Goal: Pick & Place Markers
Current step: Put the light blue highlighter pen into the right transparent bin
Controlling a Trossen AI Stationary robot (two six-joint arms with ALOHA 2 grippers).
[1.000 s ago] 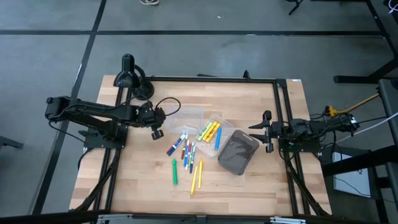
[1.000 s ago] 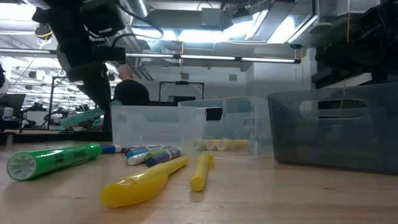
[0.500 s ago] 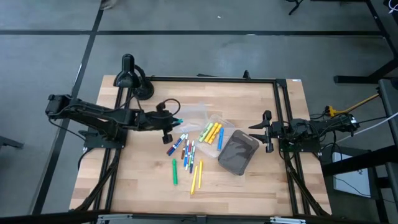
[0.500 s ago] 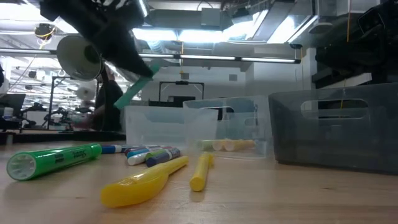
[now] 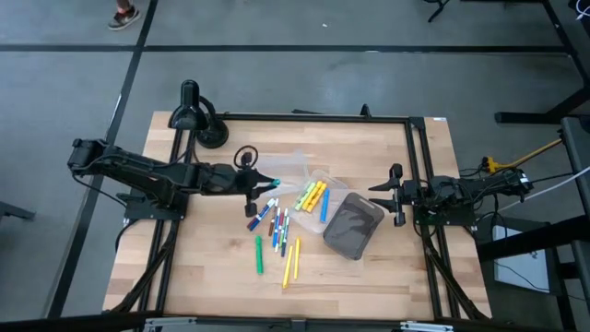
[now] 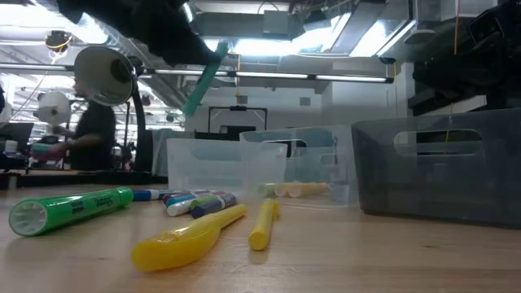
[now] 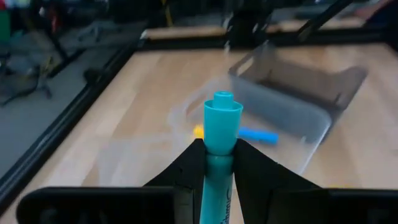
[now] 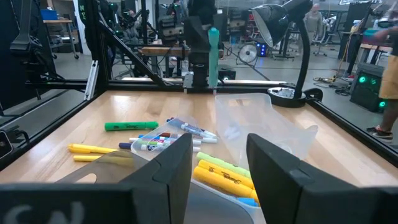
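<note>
Left tool (image 5: pixel 263 183) clamps a teal capped marker (image 7: pixel 221 127), held in the air over the clear plastic trays (image 5: pixel 293 171) mid-worktop. Right tool (image 5: pixel 395 195) sits part open, nothing in it, near the worktop's right edge beside the dark grey rectangular bin (image 5: pixel 353 227). Other markers (image 5: pixel 277 232) lie loose near the worktop's middle.

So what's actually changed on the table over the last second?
The left gripper, shut on a teal marker, swung from beside the loose markers toward the clear trays, lifting the marker clear of the table. The right gripper stayed open by the grey bin; the left clear tray shifted a little, and the loose markers stayed put.
</note>
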